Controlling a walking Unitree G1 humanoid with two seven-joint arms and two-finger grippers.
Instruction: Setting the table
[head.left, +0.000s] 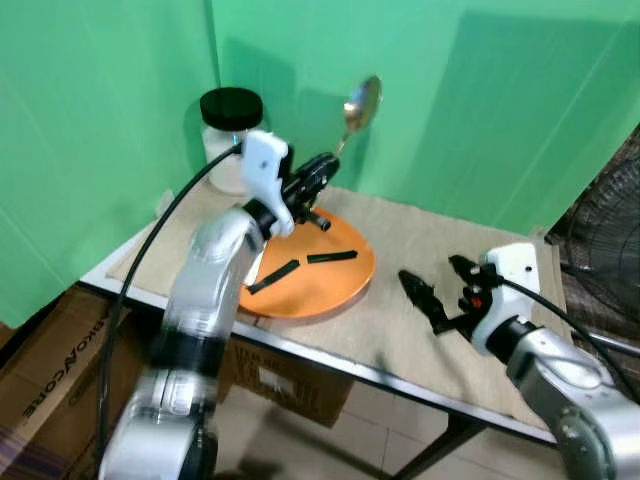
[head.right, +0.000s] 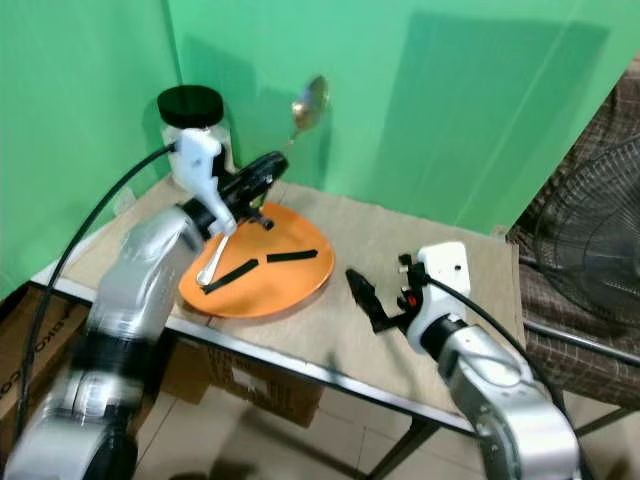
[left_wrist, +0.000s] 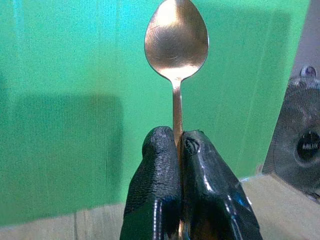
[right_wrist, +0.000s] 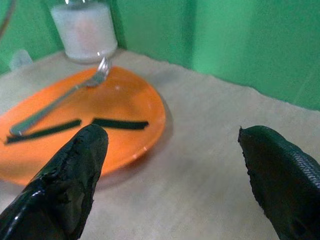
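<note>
My left gripper (head.left: 322, 172) is shut on the handle of a metal spoon (head.left: 359, 106), held above the far edge of the orange plate (head.left: 340, 285) with its bowl pointing up. In the left wrist view the spoon (left_wrist: 176, 42) stands upright between the closed fingers (left_wrist: 160, 175). A silver fork (head.right: 216, 258) and two black strips (head.right: 292, 257) lie on the plate (head.right: 300, 285). My right gripper (head.left: 437, 287) is open, low over the beige table mat (head.left: 420, 230), to the right of the plate. The right wrist view shows the plate (right_wrist: 130, 100) and the fork (right_wrist: 75, 90) beyond its spread fingers (right_wrist: 70, 175).
A glass jar (head.left: 230, 135) with a black lid stands at the back left of the table. Green cloth (head.left: 480, 90) hangs close behind. A fan (head.left: 605, 230) stands at the right. Cardboard boxes (head.left: 40, 370) sit on the floor below the table's front edge (head.left: 400, 385).
</note>
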